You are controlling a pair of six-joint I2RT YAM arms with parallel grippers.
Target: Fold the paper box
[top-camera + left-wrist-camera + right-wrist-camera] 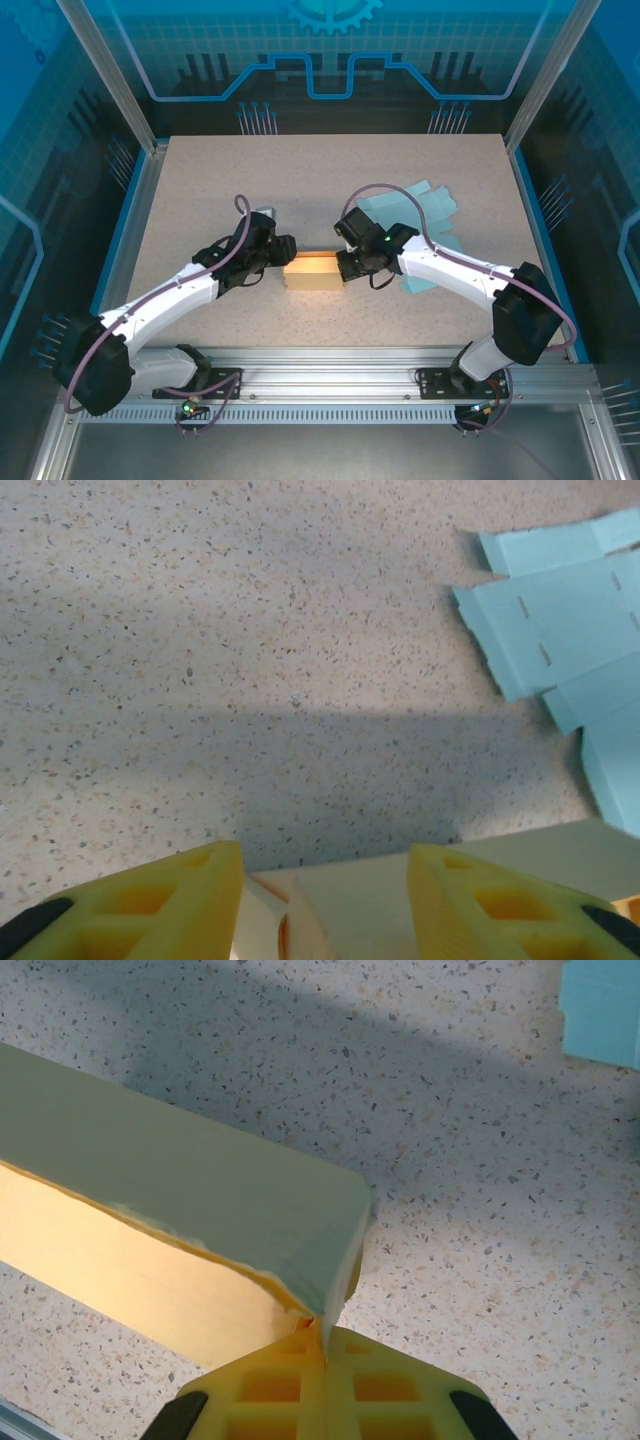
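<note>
The paper box [313, 272] is a small cream carton with a yellow-orange inside, lying on the table between my two grippers. My left gripper [283, 262] is at its left end. In the left wrist view the yellow fingers [170, 900] stand apart, with the box's end and a loose side flap [350, 900] between them. I cannot tell whether they press on it. My right gripper [345, 268] is at the box's right end. In the right wrist view that gripper [323, 1345] is shut on the thin wall at the corner of the box [190, 1190].
Flat light-blue box blanks [430, 215] lie behind and under my right arm, also seen in the left wrist view as blue blanks [570, 610]. The speckled table [200, 180] has raised blue rails along its sides.
</note>
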